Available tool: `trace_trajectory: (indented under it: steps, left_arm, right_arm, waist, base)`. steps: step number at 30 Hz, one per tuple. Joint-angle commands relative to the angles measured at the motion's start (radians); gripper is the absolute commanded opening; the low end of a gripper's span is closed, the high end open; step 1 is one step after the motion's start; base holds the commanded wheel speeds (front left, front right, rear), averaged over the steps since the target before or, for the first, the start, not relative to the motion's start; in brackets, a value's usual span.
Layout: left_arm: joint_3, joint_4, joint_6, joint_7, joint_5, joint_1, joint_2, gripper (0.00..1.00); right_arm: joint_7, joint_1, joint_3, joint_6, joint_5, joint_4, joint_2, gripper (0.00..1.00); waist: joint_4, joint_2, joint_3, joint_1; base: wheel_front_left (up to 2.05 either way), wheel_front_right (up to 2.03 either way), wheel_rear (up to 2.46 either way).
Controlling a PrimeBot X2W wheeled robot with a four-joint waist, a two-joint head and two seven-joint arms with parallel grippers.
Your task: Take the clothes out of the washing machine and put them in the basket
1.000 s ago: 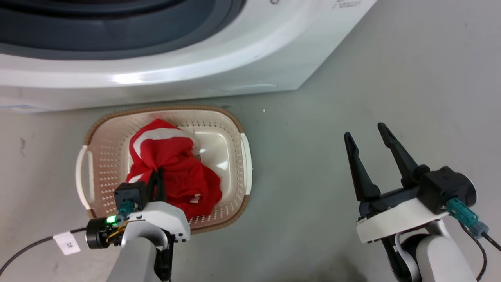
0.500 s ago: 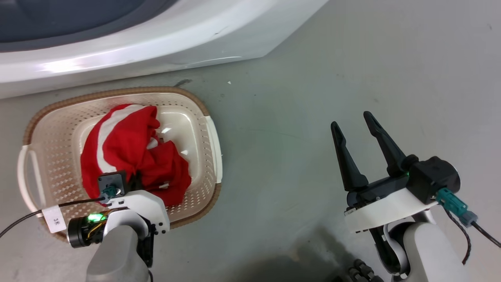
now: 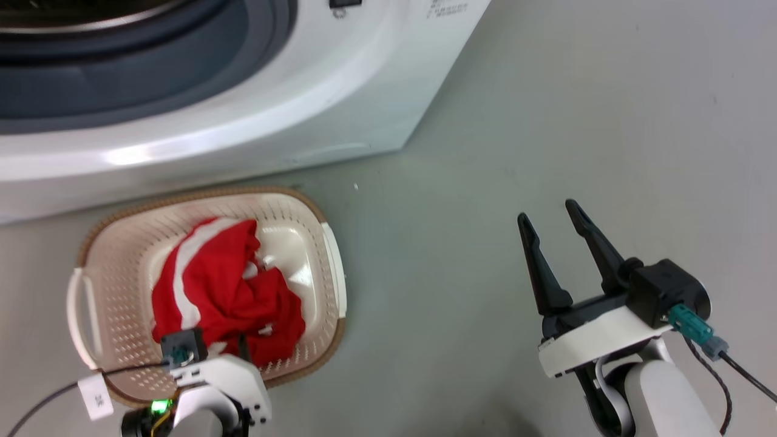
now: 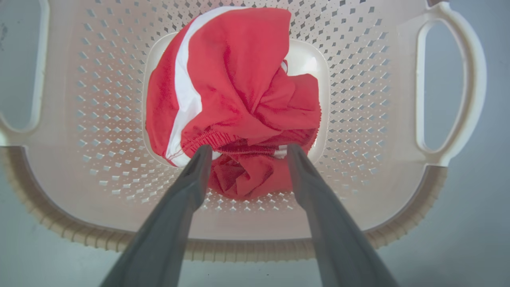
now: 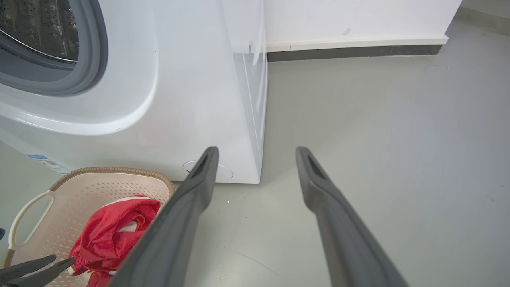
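The washing machine (image 3: 243,121) fills the head view from 9 to 12 o'clock, its grey-rimmed porthole open above the basket (image 3: 109,255), which sits on the floor at 8 o'clock, close to the machine's front. The clothes (image 3: 224,297) lie bundled inside it (1 red heap with a white stripe). The left gripper (image 4: 249,149) hangs over the heap, released, its 2 fingers spread to either side of the elastic waistband. The right gripper (image 3: 547,210) waits at 4 o'clock over bare floor, spread and empty.

The step looks like letting go and taking a fresh hold. It is best done by closing the fingers well into the folds, then rising straight up and clearing the brown rim before swinging away.

The left wrist view shows the parted fingers, which the wrist housing largely covers in the head view. The right wrist view shows steel drum through the porthole at 10 o'clock, though whether clothes remain inside cannot be told
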Motion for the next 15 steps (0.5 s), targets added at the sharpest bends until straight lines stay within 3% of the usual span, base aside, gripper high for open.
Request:
trace_trajectory:
  steps: [1, 8, 15]
  left_arm:
    - [0.008, -0.006, -0.004, -0.003, -0.009, 0.022, -0.005, 1.0]
    - [0.01, -0.069, -0.019, -0.003, -0.014, 0.143, -0.024, 1.0]
    - [-0.044, -0.24, -0.029, -0.003, -0.044, 0.222, -0.03, 1.0]
  right_arm:
    - [0.004, 0.017, -0.005, -0.001, -0.001, 0.003, 0.001, 1.0]
    - [0.043, 0.096, -0.034, -0.001, -0.037, -0.013, 0.002, 1.0]
    - [0.089, 0.18, -0.077, -0.001, -0.06, -0.061, 0.002, 1.0]
  waist:
    - [0.027, 0.0, -0.098, -0.0001]
    - [0.065, 0.0, -0.269, -0.0001]
    - [0.12, 0.0, -0.374, -0.0001]
  base:
    - [0.0, 0.0, 0.0]
    - [0.0, 0.0, 0.0]
    - [0.0, 0.0, 0.0]
